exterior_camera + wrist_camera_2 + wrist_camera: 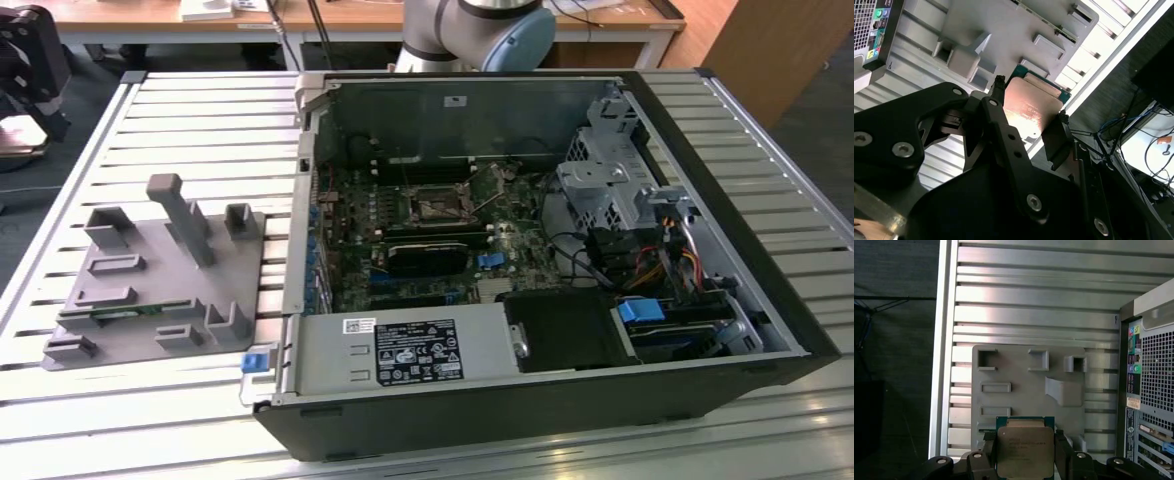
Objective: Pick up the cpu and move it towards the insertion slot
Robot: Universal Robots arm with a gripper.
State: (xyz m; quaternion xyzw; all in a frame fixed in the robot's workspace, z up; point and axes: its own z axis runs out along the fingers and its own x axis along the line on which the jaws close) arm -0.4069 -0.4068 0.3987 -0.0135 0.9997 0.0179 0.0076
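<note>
Here the end effector (1025,444) grips the partly hidden cpu (1023,456).

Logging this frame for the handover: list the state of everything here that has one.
cpu: clamped in the jaws, lifted above the grey fixture.
gripper: jaws shut on the cpu.
insertion slot: unfilled, dark centre showing.
computer case: on its side, panel off.
grey fixture: flat on the slatted table.
memory strip: seated in the fixture.
</note>
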